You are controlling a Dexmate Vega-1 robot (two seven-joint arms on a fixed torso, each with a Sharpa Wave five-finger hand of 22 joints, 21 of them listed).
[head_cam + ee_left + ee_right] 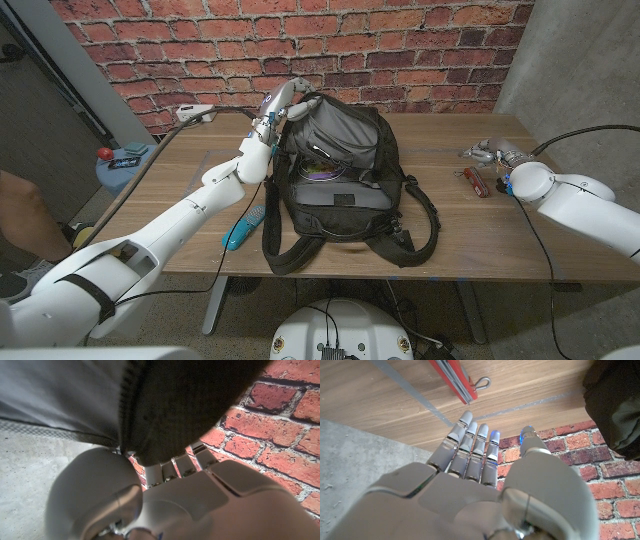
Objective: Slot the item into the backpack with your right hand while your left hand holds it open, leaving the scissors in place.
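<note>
A black backpack (340, 190) lies open in the middle of the wooden table (450, 215). My left hand (282, 108) grips its raised top flap at the far edge; in the left wrist view the hand's (175, 500) fingers curl into the black fabric (190, 405). A red pocket knife (475, 183) lies on the table to the right of the bag. My right hand (490, 155) hovers just behind it, holding nothing. In the right wrist view the hand (475, 460) has straight fingers, and the knife (455, 380) lies just beyond its fingertips. Blue-handled scissors (244, 227) lie left of the bag.
The bag's straps (420, 235) spread toward the table's front edge. A cable (150, 165) runs across the table's left corner, and another (580, 133) trails off at the right. A blue stool (120, 165) and a person's leg (20, 215) are left of the table.
</note>
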